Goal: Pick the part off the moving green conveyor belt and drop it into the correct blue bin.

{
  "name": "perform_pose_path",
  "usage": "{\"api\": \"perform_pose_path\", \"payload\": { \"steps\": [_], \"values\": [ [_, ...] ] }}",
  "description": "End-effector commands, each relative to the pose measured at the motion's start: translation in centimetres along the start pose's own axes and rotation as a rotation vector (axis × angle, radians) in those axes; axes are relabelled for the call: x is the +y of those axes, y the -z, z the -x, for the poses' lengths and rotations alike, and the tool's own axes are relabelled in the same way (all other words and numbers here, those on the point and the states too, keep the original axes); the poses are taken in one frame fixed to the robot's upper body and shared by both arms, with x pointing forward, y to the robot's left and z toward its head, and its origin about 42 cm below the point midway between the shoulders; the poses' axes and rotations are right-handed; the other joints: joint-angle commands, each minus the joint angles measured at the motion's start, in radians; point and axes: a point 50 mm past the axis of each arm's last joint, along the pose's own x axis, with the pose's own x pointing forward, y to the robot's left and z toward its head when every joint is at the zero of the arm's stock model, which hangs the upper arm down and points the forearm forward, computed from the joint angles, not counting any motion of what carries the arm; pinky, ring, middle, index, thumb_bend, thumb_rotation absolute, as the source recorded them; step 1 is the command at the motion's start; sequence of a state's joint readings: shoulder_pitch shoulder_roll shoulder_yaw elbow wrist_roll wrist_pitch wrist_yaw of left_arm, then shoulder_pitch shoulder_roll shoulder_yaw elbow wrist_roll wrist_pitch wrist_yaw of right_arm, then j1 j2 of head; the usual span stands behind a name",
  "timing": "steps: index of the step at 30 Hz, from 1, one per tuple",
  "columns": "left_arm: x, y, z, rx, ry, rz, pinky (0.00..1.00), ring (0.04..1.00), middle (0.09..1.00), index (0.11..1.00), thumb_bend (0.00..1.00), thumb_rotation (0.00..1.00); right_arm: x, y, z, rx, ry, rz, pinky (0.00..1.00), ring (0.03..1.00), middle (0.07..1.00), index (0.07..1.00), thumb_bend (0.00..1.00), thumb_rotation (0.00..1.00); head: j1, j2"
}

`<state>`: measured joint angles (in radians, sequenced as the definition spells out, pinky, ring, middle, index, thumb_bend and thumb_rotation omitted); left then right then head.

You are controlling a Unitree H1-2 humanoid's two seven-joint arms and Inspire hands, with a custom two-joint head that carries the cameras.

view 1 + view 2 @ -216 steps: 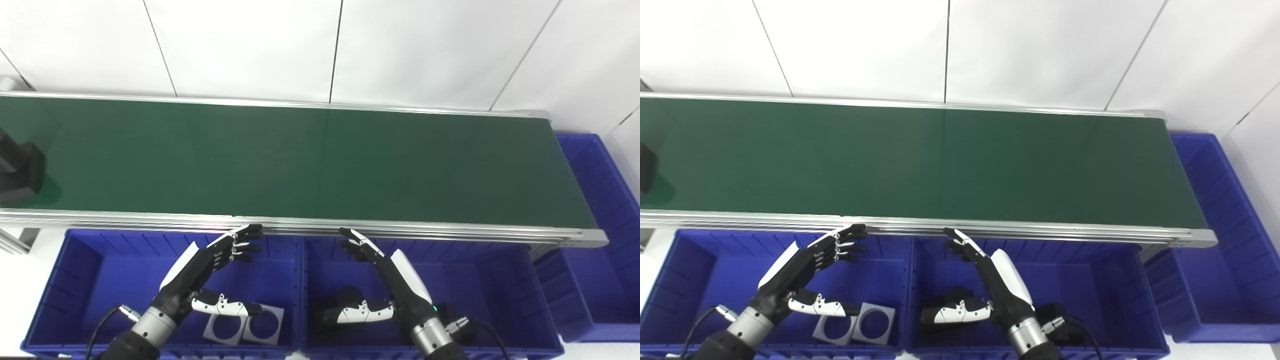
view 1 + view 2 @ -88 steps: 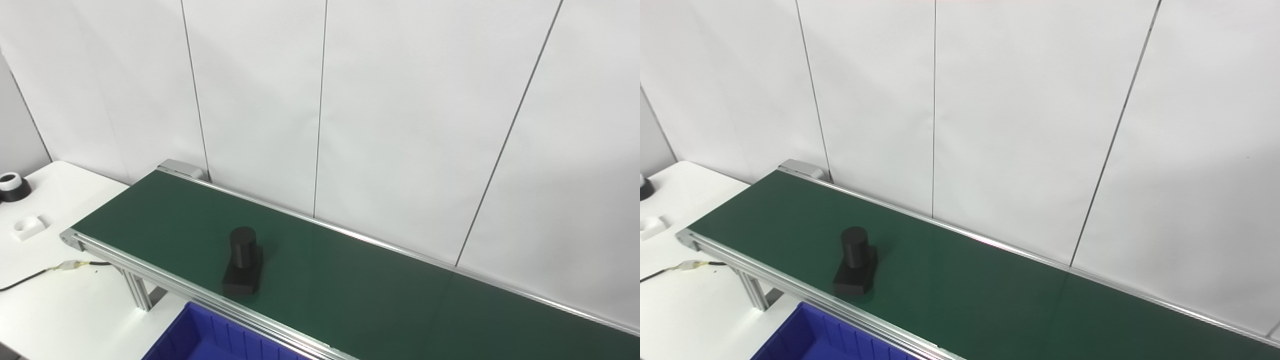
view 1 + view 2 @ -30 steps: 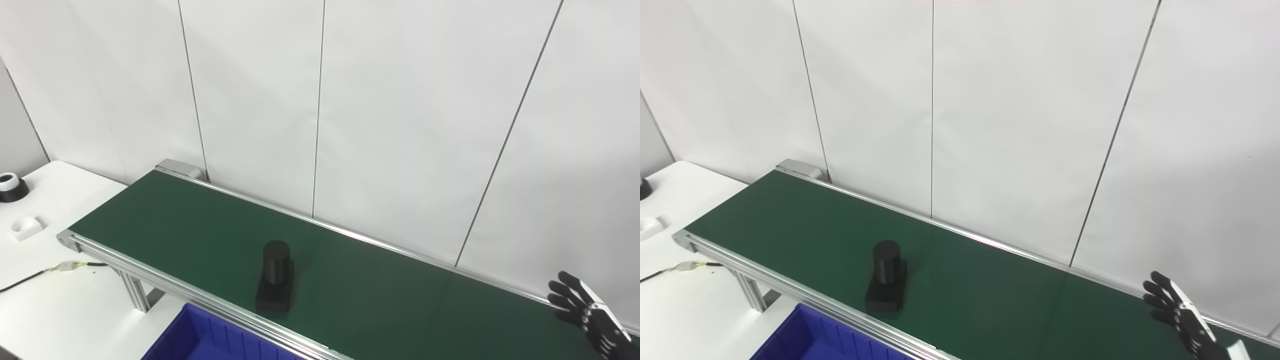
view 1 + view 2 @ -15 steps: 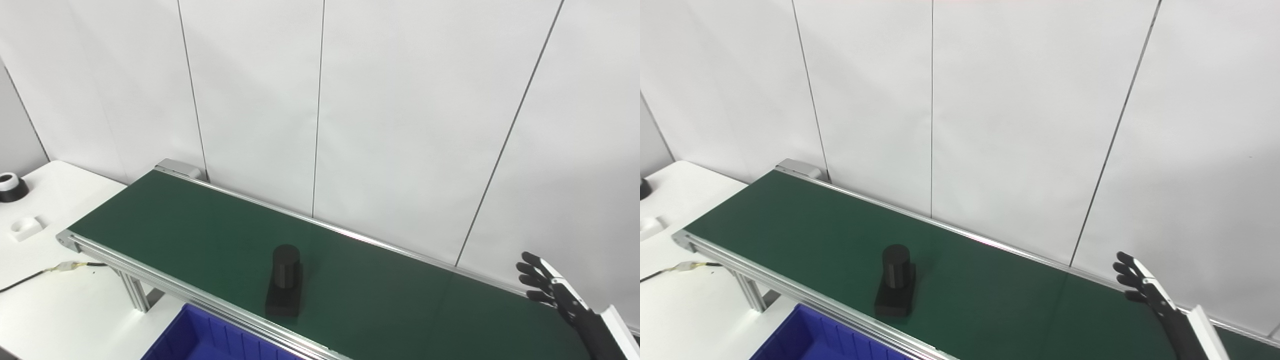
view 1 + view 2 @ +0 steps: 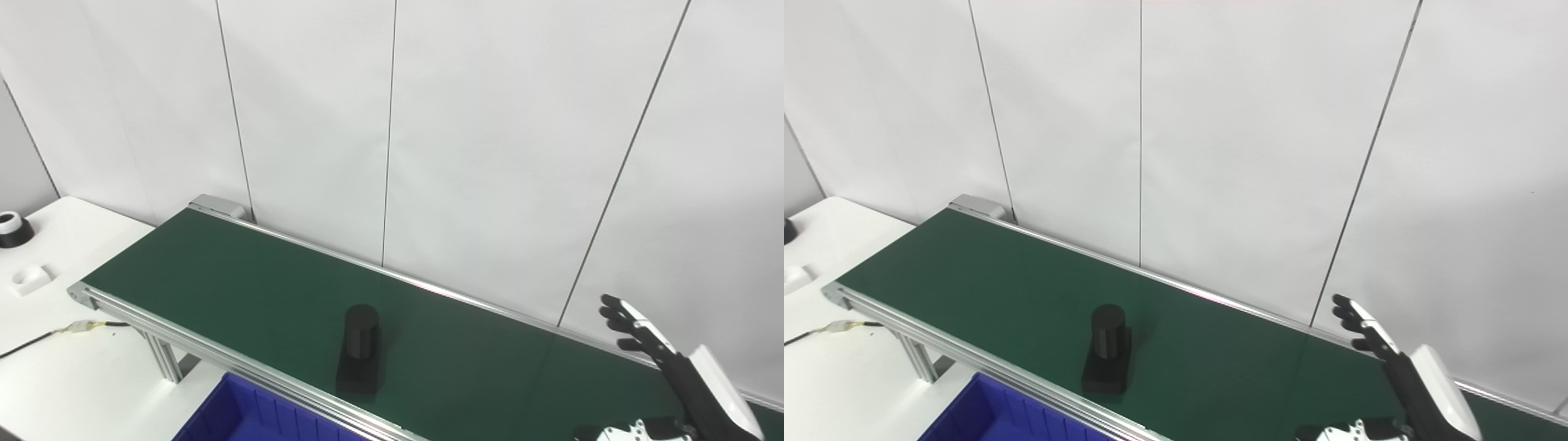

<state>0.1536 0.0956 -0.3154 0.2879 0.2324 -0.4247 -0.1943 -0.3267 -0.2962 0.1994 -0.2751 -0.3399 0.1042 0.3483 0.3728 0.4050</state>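
Black part (image 5: 359,350), dark green belt (image 5: 245,288), blue bin (image 5: 245,416), black-and-white right hand (image 5: 667,373).

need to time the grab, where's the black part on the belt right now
In the left eye view the black part stands on the green belt near its front rail, just above the blue bin.

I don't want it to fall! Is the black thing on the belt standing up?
Standing up. The black part rests on its flat base on the green belt, round post pointing upward.
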Motion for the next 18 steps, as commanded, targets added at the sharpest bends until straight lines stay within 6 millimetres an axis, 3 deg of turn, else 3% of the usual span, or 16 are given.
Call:
{"api": "perform_pose_path", "payload": {
  "steps": [1,18],
  "values": [
    [0.2,-1.1,-0.7,-0.066,-0.013,-0.013,0.73,0.773,0.782,0.785,0.93,0.19,-1.0,-1.1,-1.2,-0.026,0.013,0.015,0.79,0.874,0.904,0.943,0.96,0.34,0.001,0.001],
    [0.2,-1.3,-1.0,-0.052,-0.011,-0.006,0.73,0.770,0.790,0.783,0.94,0.20,-0.8,-2.3,-4.3,-0.060,-0.051,0.046,0.79,0.887,0.929,0.951,0.92,0.37,-0.008,0.007]
  ]
}}
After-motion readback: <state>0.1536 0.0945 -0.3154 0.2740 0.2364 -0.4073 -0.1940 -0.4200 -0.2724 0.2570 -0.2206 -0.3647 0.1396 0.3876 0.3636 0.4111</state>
